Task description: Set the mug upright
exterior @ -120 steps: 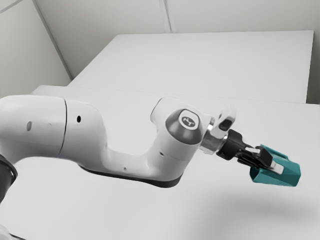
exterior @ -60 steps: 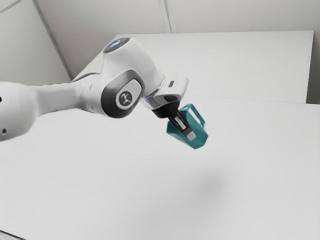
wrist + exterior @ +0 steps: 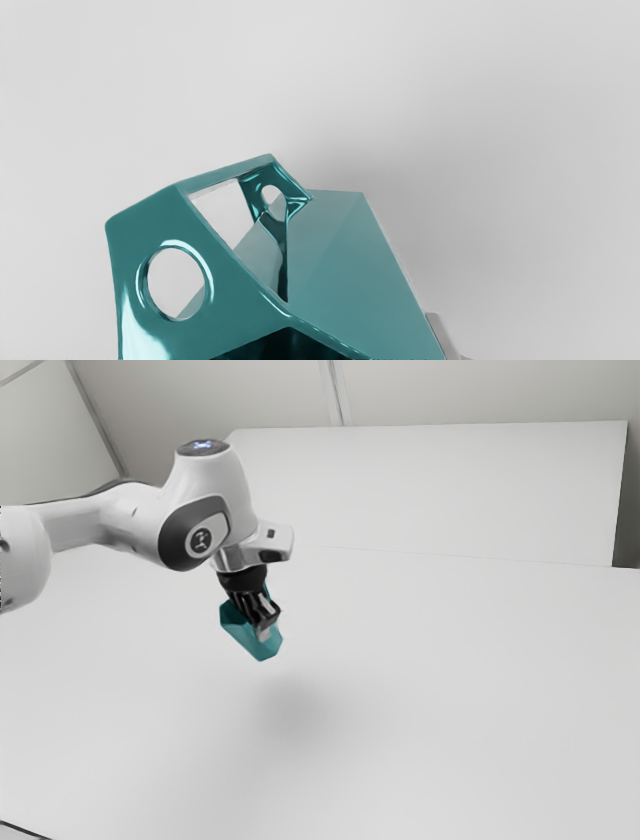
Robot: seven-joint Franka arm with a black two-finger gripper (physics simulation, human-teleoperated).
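We have the gripper (image 3: pixel 265 631) closed onto the mug (image 3: pixel 240 632), fingers parted by the width of the gripped body. We hold the mug tilted and clear of the table (image 3: pixel 460 720), its handle (image 3: pixel 225 172) toward our wrist camera. Its soft shadow (image 3: pixel 290 710) lies on the tabletop below.

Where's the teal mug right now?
The mug is up in the air, held in the gripper, a bit to the exterior view's left of the middle, above the white table with a soft shadow on it.
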